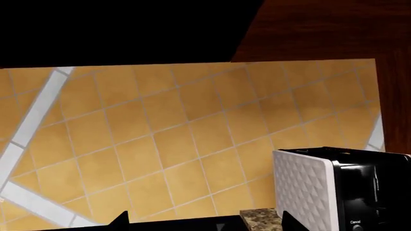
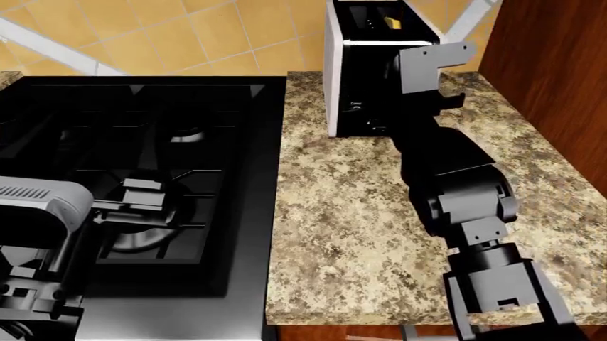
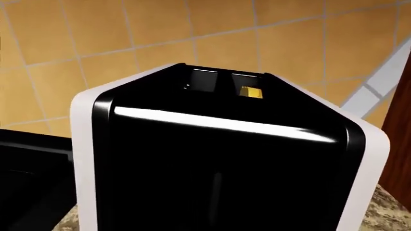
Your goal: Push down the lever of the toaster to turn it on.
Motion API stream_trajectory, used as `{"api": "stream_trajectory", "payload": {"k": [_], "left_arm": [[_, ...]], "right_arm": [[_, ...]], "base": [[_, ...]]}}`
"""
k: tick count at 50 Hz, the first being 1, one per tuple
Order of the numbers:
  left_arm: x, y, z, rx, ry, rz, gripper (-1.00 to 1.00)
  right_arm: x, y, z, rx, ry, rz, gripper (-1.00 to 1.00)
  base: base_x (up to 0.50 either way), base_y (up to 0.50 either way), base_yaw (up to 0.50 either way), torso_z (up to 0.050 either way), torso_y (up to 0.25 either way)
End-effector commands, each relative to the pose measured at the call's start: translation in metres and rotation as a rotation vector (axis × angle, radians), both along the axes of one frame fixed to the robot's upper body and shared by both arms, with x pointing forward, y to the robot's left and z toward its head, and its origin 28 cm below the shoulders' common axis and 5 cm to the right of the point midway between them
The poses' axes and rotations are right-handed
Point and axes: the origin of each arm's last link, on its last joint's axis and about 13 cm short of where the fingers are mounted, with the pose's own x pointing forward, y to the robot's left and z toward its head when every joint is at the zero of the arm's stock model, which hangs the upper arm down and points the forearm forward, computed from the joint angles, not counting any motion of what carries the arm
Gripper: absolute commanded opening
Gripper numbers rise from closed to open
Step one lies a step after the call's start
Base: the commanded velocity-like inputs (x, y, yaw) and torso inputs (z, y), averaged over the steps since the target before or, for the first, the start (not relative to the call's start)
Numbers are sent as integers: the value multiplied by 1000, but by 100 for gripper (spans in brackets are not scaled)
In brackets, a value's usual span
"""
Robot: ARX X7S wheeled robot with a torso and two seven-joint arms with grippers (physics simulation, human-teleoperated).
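Two arms showed from where I stood. The toaster (image 2: 353,67) stood at the back of the granite table (image 2: 360,227), just beside the stove (image 2: 142,177), against the tiled wall (image 1: 160,130). The right arm (image 2: 446,163) reached up to its black end face, hiding the lever; I could not tell its gripper's state. The left gripper hung over the stove, its state unclear too.

The toaster (image 2: 365,67) stands on the counter (image 2: 351,227), right of the stove (image 2: 142,177), against the tiled wall (image 2: 190,35).
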Motion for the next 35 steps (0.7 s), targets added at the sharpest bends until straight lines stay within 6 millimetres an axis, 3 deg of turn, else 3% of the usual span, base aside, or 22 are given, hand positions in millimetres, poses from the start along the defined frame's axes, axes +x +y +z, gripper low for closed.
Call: {"api": "stream_trajectory", "payload": {"k": [1,35], "left_arm": [[0,0,0,2,1,-1,100],[0,-3,0,9,6,-9,100]], "right_arm": [[-2,2,-14,19,57,26,-100],[-5,0,-30,49,140,47,-100]], "base": [[0,0,0,0,0],[0,0,0,0,0]]}}
